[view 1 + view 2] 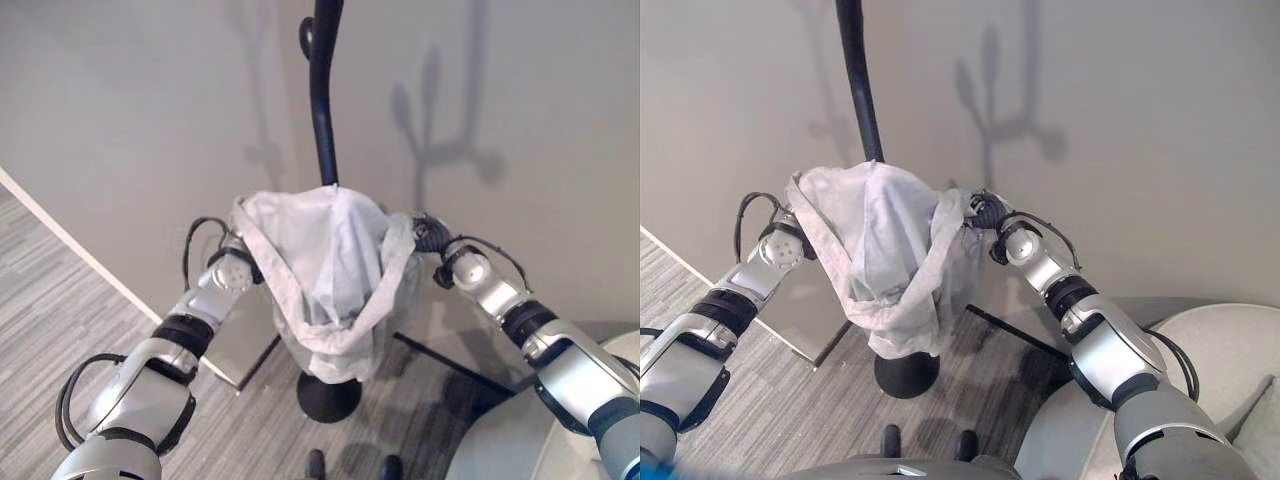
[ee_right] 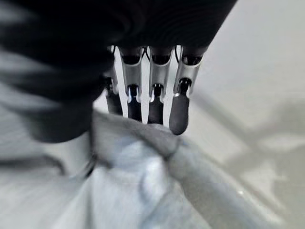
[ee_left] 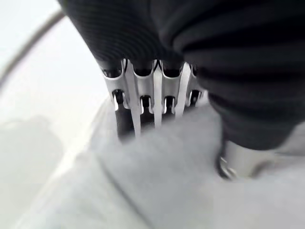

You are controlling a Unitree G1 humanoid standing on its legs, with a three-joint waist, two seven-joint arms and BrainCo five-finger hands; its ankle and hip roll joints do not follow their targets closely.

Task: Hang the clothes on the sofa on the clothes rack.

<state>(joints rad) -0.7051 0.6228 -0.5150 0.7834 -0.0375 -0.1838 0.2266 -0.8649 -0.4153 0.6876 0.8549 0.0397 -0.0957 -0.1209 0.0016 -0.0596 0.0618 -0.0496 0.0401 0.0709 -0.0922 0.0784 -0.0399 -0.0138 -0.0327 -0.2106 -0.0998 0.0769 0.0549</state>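
Rack [image 1: 324, 110] top cut off; garment [image 1: 330, 280] hides left hand [image 1: 243, 262] fingers.

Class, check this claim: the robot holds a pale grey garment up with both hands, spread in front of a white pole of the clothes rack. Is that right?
Not quite: the pole is black, not white, as the left eye view shows. The rest stands: the left hand and right hand hold the pale grey garment up in front of the pole.
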